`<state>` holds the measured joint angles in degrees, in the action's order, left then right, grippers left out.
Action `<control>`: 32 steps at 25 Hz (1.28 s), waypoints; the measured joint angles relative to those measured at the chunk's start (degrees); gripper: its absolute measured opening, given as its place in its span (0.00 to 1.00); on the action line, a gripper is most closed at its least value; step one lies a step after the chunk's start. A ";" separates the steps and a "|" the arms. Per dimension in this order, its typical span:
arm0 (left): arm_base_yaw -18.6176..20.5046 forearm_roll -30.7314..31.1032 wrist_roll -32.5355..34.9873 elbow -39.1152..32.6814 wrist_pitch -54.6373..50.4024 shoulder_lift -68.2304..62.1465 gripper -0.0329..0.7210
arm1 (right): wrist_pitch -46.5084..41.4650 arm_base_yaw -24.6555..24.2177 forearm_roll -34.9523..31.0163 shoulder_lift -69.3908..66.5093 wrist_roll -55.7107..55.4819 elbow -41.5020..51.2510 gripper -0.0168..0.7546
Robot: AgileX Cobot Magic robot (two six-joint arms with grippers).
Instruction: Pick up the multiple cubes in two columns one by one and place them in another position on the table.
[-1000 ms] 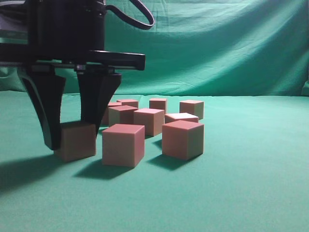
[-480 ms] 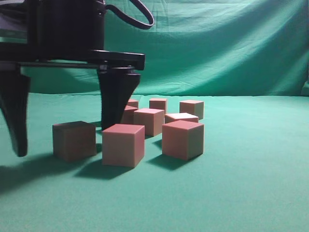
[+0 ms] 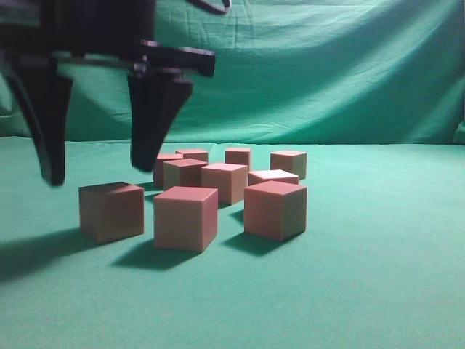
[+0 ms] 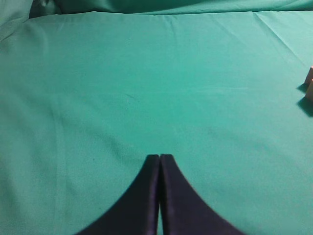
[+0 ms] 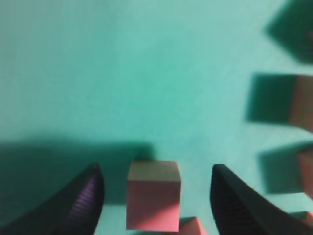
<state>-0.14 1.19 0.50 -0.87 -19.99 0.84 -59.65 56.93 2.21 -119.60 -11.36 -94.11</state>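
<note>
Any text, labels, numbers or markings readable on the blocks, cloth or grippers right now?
None: no writing shows in any view.
Pinkish-red cubes: plain faces.
Green cloth table: unmarked.
Black right gripper and black left gripper: no visible label.

Right gripper [image 3: 98, 174] hangs at left of exterior view, pointing down, black fingers [image 3: 154, 120] spread wide, tips clear of surface, nothing between them. Left gripper [image 4: 159, 157] pointing forward low over surface, fingers pressed together, holding nothing.
</note>
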 joint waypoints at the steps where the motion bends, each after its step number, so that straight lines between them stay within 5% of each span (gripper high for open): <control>1: 0.00 0.00 0.00 0.00 0.00 0.00 0.04 | 0.26 0.00 0.34 0.85 0.00 0.00 0.64; 8: 0.00 0.00 0.00 0.00 0.00 0.00 0.04 | 1.31 0.00 2.65 7.24 0.00 -0.72 0.61; 14: 0.00 0.00 0.00 0.00 0.00 0.00 0.04 | -1.85 0.00 3.14 10.21 -0.12 -4.65 0.14; 17: 0.00 0.00 0.00 0.00 0.00 0.00 0.04 | -3.33 0.00 3.26 11.20 -1.89 -5.60 0.02; 26: 0.00 0.00 0.00 0.00 0.00 0.00 0.04 | -0.92 0.81 3.56 20.81 -5.21 -5.73 0.02; 32: 0.00 0.00 0.00 0.00 0.00 0.00 0.04 | -1.58 5.67 4.45 30.15 -3.00 -5.73 0.02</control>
<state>-0.14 1.19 0.50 -0.87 -19.99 0.84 -61.23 62.60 6.66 -89.46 -14.36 -99.85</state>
